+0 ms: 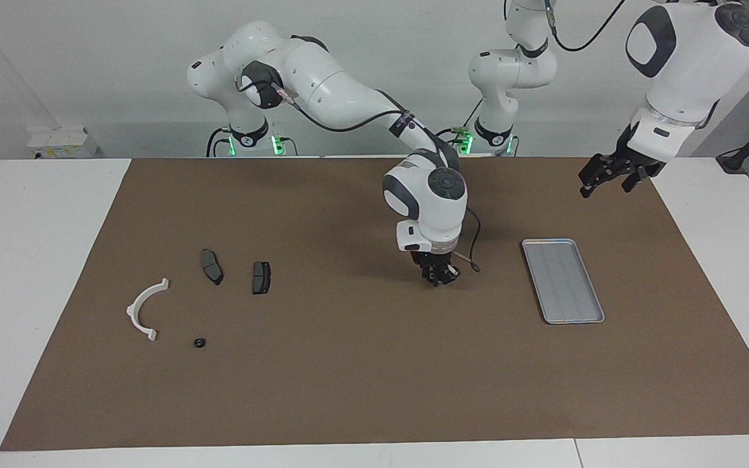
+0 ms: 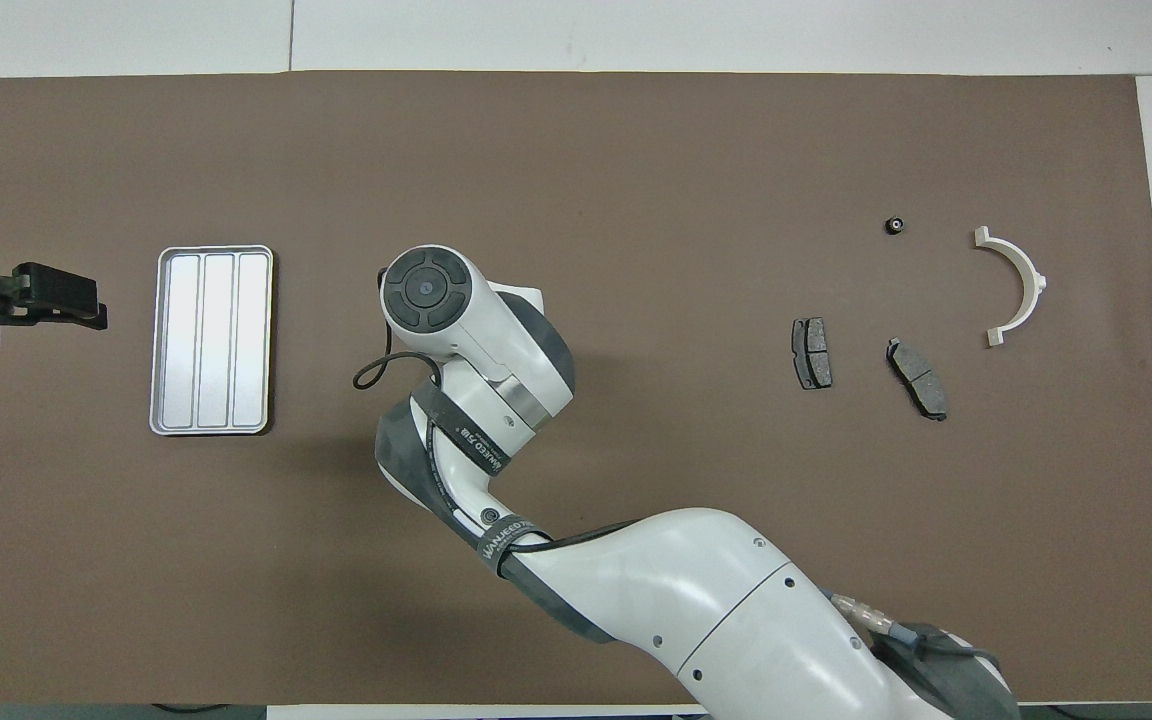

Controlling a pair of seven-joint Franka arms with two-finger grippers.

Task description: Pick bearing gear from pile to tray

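Note:
The tray (image 1: 563, 279) lies flat on the brown mat toward the left arm's end of the table and holds nothing; it also shows in the overhead view (image 2: 211, 340). The pile lies toward the right arm's end: a white half-ring bracket (image 1: 145, 309), two dark brake pads (image 1: 211, 266) (image 1: 261, 277) and one tiny black gear (image 1: 199, 342), which also shows in the overhead view (image 2: 894, 226). My right gripper (image 1: 438, 277) points down just above the mat's middle, between pile and tray; in the overhead view its wrist (image 2: 426, 290) hides it. My left gripper (image 1: 608, 179) waits raised and open over the mat's edge beside the tray.
The brown mat (image 1: 348, 390) covers most of the white table. A black cable loop (image 1: 472, 253) hangs from the right wrist beside the gripper. The right arm's forearm (image 2: 716, 600) crosses the mat's near part in the overhead view.

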